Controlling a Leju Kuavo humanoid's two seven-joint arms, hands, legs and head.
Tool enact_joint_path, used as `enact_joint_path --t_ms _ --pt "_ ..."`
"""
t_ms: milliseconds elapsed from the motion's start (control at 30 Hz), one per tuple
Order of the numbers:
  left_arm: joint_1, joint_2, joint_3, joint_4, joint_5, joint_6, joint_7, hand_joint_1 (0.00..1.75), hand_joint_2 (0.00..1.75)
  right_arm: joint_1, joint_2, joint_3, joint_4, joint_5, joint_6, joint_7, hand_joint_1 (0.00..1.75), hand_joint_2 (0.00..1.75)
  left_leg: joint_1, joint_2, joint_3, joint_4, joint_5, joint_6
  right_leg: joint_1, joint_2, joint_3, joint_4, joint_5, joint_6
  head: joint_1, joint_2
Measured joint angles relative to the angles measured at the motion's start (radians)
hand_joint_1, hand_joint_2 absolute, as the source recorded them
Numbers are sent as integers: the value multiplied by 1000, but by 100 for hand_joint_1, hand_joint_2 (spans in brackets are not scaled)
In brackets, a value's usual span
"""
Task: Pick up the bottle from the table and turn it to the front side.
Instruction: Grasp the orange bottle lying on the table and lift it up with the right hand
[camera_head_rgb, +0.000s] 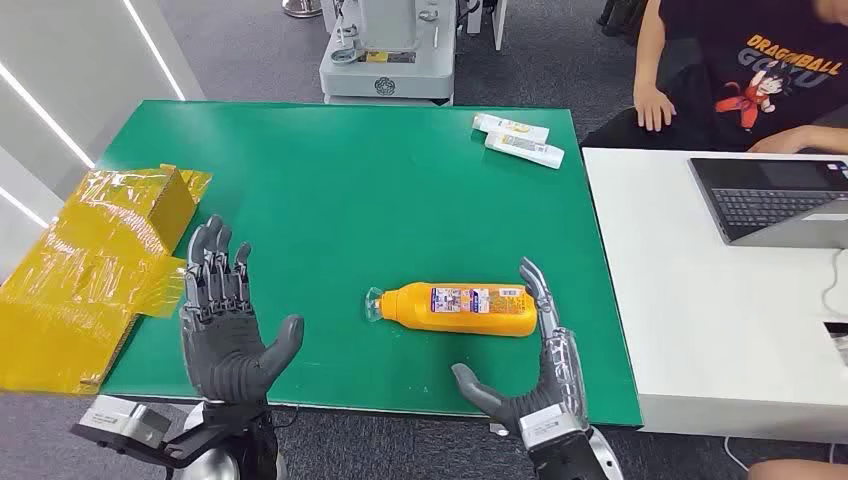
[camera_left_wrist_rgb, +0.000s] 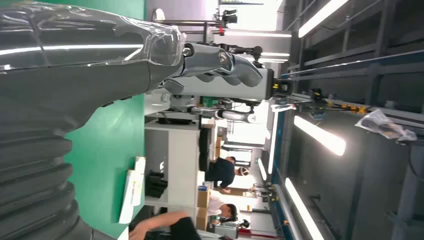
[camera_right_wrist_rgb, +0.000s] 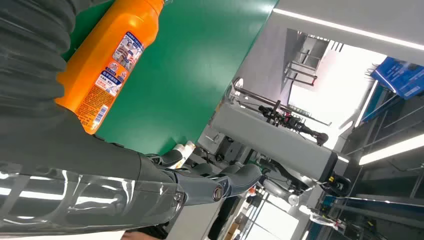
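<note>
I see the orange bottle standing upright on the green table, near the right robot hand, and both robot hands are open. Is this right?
Not quite. In the head view the orange bottle is lying on its side on the green table, not standing upright. The rest holds: it is near the right robot hand, and both that one and the left robot hand are open.

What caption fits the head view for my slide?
Orange bottle lies on its side on the green table; the right hand is open beside its base, the left hand open.
</note>
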Motion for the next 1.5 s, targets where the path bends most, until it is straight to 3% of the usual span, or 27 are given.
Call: enact_joint_path --t_ms 400,600,733,967,1033,1133,1333,1500 --pt "-1 -10 -1 -2 -16 -25 33 0 175 2 0 0 -6 22 -7 7 0 175 0 0 0 0 0 0 0 0 0 0 0 0 0 0" --pt "-4 -19 0 -3 -25 -60 44 0 175 14 -4 -15 -31 172 20 81 0 175 0 0 0 0 -1 0 0 0 0 0 0 0 0 0" --pt "-12 -19 0 -3 -17 -71 38 0 175 13 -35 -54 -49 226 74 106 0 175 0 0 0 0 -1 0 0 0 0 0 0 0 0 0" --pt "-13 -18 0 -3 -2 -88 24 0 175 -3 -170 -143 -57 212 163 122 0 175 -1 0 0 1 -2 1 -1 0 1 -1 0 0 0 0" --pt "-13 -16 0 -3 4 -97 16 0 175 -14 -223 -155 -59 191 232 139 0 175 -1 0 1 1 -2 1 -1 0 1 -1 0 0 -1 0" --pt "-13 -12 0 -3 13 -109 4 0 175 -55 -354 -196 -57 99 395 128 0 175 -1 0 0 2 -2 2 -1 0 2 -1 0 1 0 0" --pt "-14 -6 0 -3 14 -135 5 0 175 -243 -616 -276 -5 -93 690 85 0 175 -3 0 0 3 -1 3 -3 0 2 -1 2 3 0 0" --pt "-23 -3 0 -3 13 -141 9 0 175 -462 -752 -249 73 -195 835 97 0 175 -3 0 1 3 -1 4 -3 0 2 0 2 4 0 0"
